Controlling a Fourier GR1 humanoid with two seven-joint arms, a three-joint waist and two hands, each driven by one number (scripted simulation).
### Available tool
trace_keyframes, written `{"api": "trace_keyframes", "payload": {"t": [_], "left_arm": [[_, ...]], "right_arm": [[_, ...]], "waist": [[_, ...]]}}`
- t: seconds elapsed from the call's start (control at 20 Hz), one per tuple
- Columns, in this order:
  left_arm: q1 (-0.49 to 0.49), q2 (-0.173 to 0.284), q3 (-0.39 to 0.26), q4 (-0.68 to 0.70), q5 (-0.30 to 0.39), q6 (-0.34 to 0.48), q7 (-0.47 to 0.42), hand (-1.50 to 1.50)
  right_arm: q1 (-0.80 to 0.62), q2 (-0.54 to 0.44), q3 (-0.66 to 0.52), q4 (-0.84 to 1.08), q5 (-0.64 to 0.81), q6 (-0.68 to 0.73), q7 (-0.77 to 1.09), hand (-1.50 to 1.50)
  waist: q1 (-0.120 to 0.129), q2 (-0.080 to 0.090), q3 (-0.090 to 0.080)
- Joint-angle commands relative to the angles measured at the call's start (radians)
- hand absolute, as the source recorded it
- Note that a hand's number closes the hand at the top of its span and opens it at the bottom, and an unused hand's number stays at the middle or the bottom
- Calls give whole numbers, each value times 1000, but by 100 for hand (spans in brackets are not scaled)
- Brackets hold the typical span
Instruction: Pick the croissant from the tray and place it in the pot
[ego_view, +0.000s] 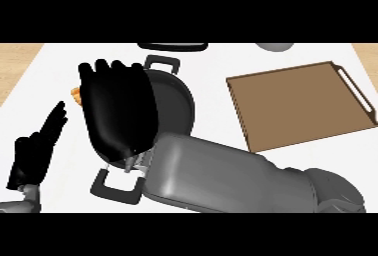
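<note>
Croissant (75, 92) is glimpsed as an orange sliver at the left edge of the right hand (118, 110), whose fingers are curled round it over the pot (176, 102). Right of the pot, the brown tray (303, 105) is seen. The left hand (37, 150) is held open at the near left.

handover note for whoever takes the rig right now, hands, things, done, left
Right hand: over the pot, hiding most of it; a bit of orange croissant shows at its left edge, fingers look curled round it.
Left hand: open, resting at the lower left.
Tray: at the right, nothing on it.
Done: croissant picked off the tray and carried to the pot.
Left: release it into the pot; whether it is already inside cannot be seen.
</note>
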Motion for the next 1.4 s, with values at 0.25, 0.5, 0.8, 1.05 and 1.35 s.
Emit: {"api": "trace_keyframes", "payload": {"t": [0.25, 0.5, 0.8, 1.05, 1.35], "left_arm": [[-40, 23, 31, 16, 21, -39, 3, 0], [-17, -27, -12, 32, -30, 3, -37, 0], [-64, -13, -17, 32, -29, -24, -29, 0], [-84, -42, -28, 40, -32, -10, -3, 0], [-59, -40, -28, 33, -37, -15, -17, 0]], "right_arm": [[-73, 5, -5, 409, -183, -189, -231, 150], [-122, 5, 12, 598, -210, -163, -373, 150], [-80, 5, -52, 637, -412, -233, -437, -150], [-54, 5, -55, 647, -514, -269, -569, -150], [-64, 5, -101, 600, -598, -431, -687, -150]], "waist": [[12, 10, 0], [18, 16, -1], [64, 31, -1], [68, 32, 0], [71, 27, 1]]}}
